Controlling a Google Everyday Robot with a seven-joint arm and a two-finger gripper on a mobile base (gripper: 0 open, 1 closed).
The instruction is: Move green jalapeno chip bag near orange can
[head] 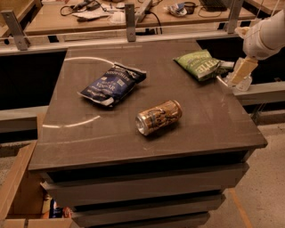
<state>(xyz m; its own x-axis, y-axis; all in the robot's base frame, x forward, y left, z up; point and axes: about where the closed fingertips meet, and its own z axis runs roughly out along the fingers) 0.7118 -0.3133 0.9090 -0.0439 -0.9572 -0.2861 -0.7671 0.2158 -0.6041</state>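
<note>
The green jalapeno chip bag [198,64] lies flat at the far right of the dark table top [107,138]. The orange can [159,117] lies on its side near the middle of the table, its silver top facing front left, about a can's length nearer than the bag. My gripper [224,73] hangs from the white arm [266,37] at the table's right edge, right beside the bag's right end. Its fingers are open, one [226,65] beside the bag's right end and one well behind it. It holds nothing.
A larger dark blue chip bag [113,83] lies left of centre, behind and left of the can. A wooden bench with cables [89,13] and metal posts [130,15] runs behind the table. An open cardboard box [22,196] sits on the floor at front left.
</note>
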